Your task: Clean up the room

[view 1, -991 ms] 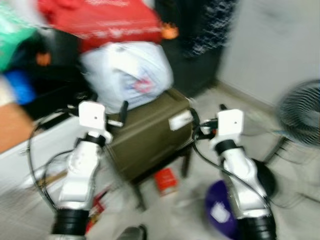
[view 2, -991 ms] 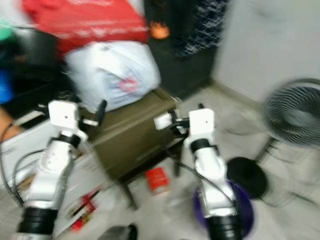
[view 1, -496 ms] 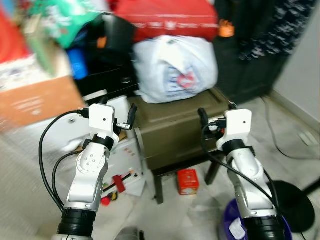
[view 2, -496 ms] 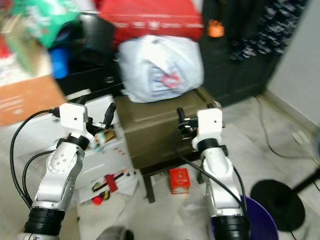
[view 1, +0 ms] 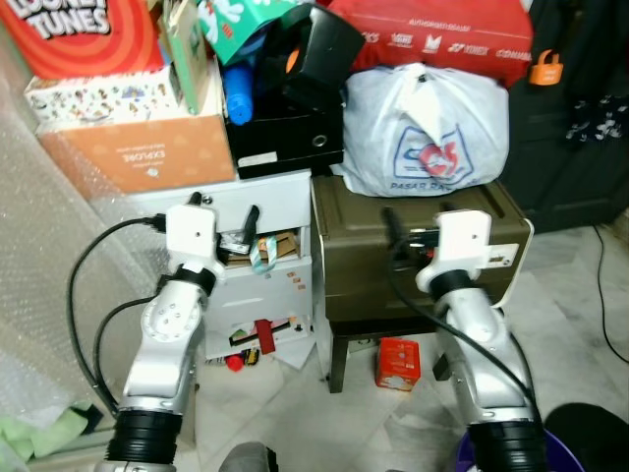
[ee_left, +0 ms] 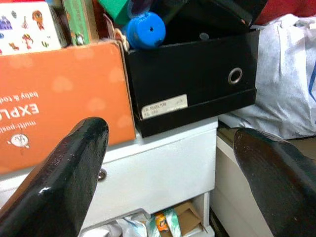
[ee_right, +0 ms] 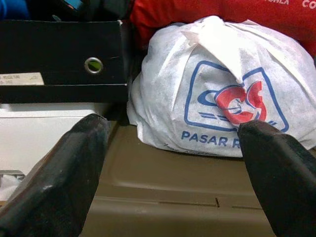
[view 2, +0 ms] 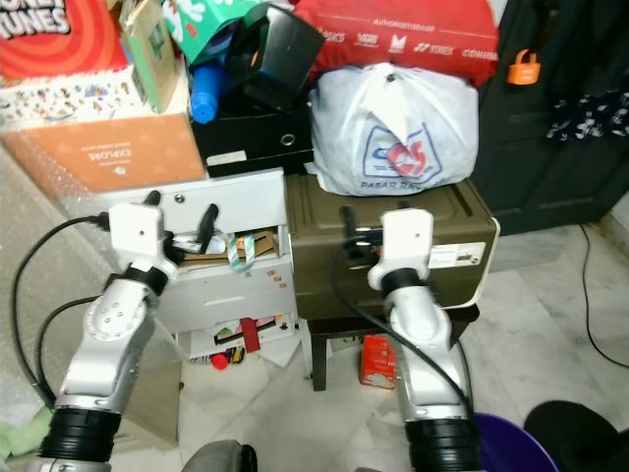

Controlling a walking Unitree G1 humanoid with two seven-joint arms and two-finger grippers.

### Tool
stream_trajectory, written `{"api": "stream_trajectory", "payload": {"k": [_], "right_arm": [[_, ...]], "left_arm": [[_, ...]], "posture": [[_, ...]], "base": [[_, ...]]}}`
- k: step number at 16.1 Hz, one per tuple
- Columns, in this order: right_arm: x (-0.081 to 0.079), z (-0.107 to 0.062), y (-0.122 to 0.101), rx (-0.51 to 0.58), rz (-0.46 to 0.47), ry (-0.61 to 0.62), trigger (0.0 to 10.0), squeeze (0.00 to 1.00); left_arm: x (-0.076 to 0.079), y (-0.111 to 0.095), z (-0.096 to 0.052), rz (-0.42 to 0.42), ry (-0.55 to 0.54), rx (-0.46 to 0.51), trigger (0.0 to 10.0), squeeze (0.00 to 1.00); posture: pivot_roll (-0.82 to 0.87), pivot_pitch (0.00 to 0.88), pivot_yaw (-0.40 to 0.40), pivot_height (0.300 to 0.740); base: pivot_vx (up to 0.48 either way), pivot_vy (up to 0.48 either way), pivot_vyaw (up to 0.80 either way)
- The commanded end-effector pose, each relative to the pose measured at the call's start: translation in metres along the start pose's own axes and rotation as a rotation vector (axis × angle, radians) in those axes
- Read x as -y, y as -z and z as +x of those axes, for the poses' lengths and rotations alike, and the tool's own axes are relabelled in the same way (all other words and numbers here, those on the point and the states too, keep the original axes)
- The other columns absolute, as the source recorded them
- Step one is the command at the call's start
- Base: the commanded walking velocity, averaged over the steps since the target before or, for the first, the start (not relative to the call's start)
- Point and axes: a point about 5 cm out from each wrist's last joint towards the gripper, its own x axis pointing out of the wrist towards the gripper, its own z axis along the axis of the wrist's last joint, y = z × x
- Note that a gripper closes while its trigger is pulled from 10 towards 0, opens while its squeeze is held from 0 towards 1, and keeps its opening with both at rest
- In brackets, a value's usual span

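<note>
A cluttered corner lies before me. A white drawer unit (view 1: 283, 200) has a drawer hanging open with papers and wrappers (view 1: 257, 247) in it. Beside it an olive trunk (view 1: 359, 275) rests on a dark stool and carries a white knotted bag (view 1: 425, 128). A small red box (view 1: 397, 364) lies on the floor under the stool. My left gripper (view 1: 224, 211) is raised in front of the drawer unit, open and holding nothing (ee_left: 170, 133). My right gripper (ee_right: 173, 126) is raised before the trunk, open and holding nothing.
An orange box (view 1: 138, 147), a black file box (view 1: 285, 138) and a red bag (view 1: 432, 34) are piled above. Red bits and papers (view 1: 260, 339) spill under the drawers. Bubble wrap (view 1: 39, 295) hangs at the left. A purple bin (view 2: 491, 442) and a black fan base (view 1: 595, 433) are at the lower right.
The whole view has swung left and sharpened: the fan has left the picture and the boxes on the left have come in. Both arms hold the same raised pose.
</note>
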Motion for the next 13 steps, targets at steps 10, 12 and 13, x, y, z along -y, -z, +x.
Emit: {"api": "stream_trajectory", "payload": {"k": [10,12,13], "right_arm": [[0.0039,0.0005,-0.0018,0.003,-0.002,0.01,10.0,0.0],[0.0042,0.0009,-0.0017,0.003,-0.003,0.008,10.0,0.0],[0.0041,0.0012,-0.0018,0.004,-0.003,0.007,10.0,0.0]], "left_arm": [[0.0021,-0.0017,0.002,-0.001,0.015,-0.009,10.0,0.0],[0.0026,-0.0013,0.0021,-0.003,0.016,-0.011,10.0,0.0],[0.0027,-0.0011,0.0021,-0.003,0.016,-0.012,10.0,0.0]], "posture": [[-0.05,0.0,0.02,0.74],[-0.05,0.0,0.019,0.74],[-0.05,0.0,0.019,0.74]], "base": [[0.0,0.0,0.76],[0.0,0.0,0.8],[0.0,0.0,0.8]]}}
